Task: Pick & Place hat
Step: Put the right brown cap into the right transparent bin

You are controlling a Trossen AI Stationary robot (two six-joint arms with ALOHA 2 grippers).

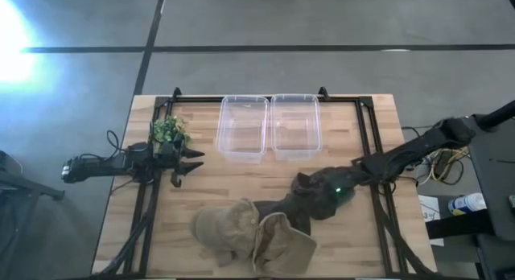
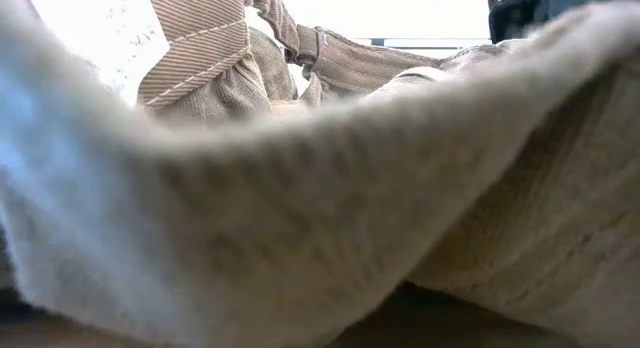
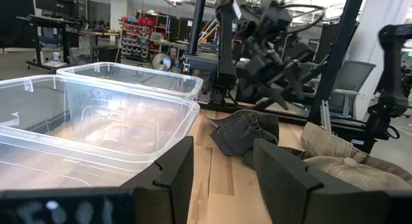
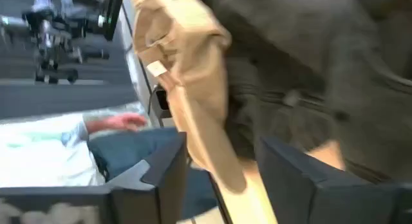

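right gripper [image 1: 311, 209] sits partly open over the dark hat [image 1: 318, 195] near the worktop's [image 1: 378, 232] front edge, lining up a grab; left gripper [image 1: 191, 161] idles partly open

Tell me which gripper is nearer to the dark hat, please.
Right. The right gripper is down at the dark hat, over its fabric. The left gripper waits open across the table, beside the small green plant, well apart from the hat.

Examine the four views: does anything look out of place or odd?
Yes. A tan hat lies against the low camera, so its fabric blocks that view. The two clear bins sit empty while the hats lie heaped at the table's front.
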